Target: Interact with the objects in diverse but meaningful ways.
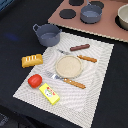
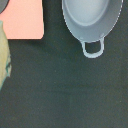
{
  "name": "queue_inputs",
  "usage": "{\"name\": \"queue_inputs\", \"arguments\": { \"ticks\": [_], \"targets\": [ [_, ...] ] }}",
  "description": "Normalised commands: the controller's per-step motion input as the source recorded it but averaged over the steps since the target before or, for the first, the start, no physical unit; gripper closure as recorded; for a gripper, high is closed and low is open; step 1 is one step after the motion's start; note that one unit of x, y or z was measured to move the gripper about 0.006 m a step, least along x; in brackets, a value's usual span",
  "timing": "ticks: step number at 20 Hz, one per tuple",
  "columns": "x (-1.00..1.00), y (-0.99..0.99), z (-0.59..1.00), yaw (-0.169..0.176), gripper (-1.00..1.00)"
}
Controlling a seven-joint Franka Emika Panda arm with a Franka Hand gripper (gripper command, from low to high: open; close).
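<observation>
In the exterior view a golden scored bread loaf [image 1: 31, 60] lies on the dark table beside a white striped mat [image 1: 92, 95]. On the mat are a red tomato [image 1: 35, 80], a yellow packet block [image 1: 49, 93], a tan plate [image 1: 68, 66], a brown sausage [image 1: 80, 47], an orange-handled fork [image 1: 67, 80] and an orange-handled knife [image 1: 86, 58]. One grey-blue pot [image 1: 47, 34] stands on the dark table, another [image 1: 91, 13] on the pink stove board. The wrist view looks down on a grey pot [image 2: 92, 17] with its loop handle [image 2: 93, 48]. A gripper finger shows at the left edge of the wrist view.
The pink stove board [image 1: 110, 27] with black burners [image 1: 66, 13] fills the back right of the exterior view; its corner shows in the wrist view [image 2: 22, 19]. A pale bowl [image 1: 123, 16] stands at its right edge. A pale yellowish shape [image 2: 4, 55] sits at the wrist frame's edge.
</observation>
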Motion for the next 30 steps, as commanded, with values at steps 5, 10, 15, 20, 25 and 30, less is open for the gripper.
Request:
{"name": "queue_inputs", "arguments": {
  "ticks": [5, 10, 15, 20, 25, 30],
  "targets": [
    [0.07, -0.07, -0.21, 0.000, -1.00],
    [0.18, -0.07, -0.41, -0.005, -1.00],
    [0.05, -0.10, -0.31, 0.000, -1.00],
    [0.17, -0.29, -0.23, 0.000, -1.00],
    [0.04, -0.64, -0.18, 0.022, -1.00],
    [0.00, -0.81, -0.15, 0.062, -1.00]
  ]
}}
